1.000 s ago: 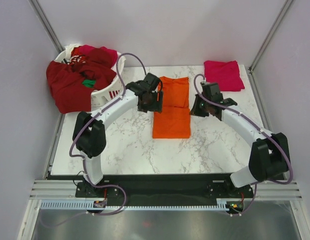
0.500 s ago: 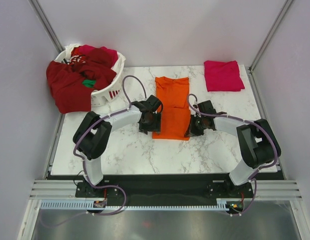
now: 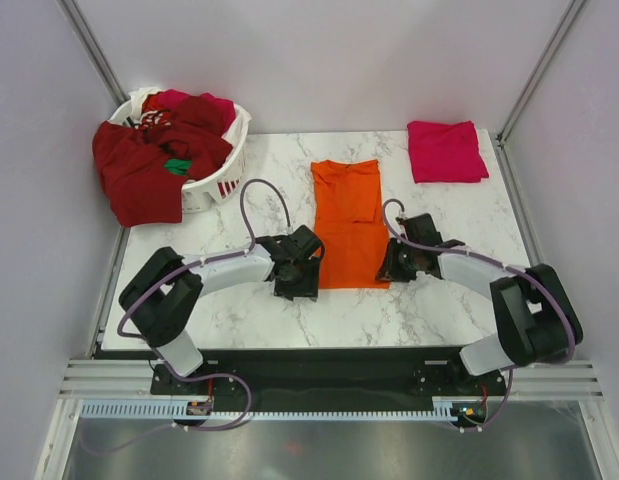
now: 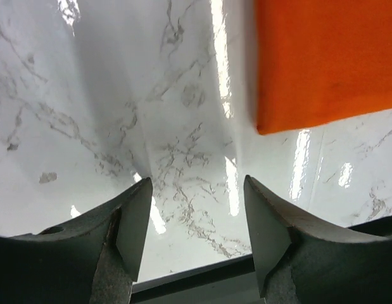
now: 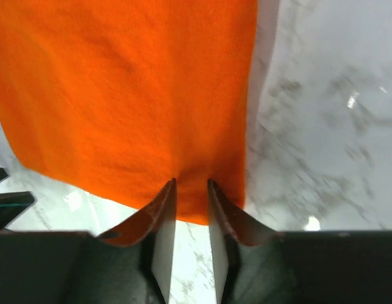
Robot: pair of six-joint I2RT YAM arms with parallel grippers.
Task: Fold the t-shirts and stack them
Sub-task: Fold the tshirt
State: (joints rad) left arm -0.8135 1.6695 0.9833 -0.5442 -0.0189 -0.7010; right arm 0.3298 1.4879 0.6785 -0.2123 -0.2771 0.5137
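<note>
Orange t-shirt: flat, centre frame | left gripper: spread, empty, beside lower corner | right gripper: narrowed at hem, grasp unclear, likely for folding

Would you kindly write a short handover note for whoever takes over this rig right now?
Left gripper: open over bare marble, beside the near left corner of the orange t-shirt.
Right gripper: fingers nearly together at that shirt's near hem; grip unclear.
Done: pink t-shirt folded at far right; orange one folded into a long strip, mid-table.
Left: finish the orange fold, stack it on the pink, then the red and green shirts at the basket.
</note>
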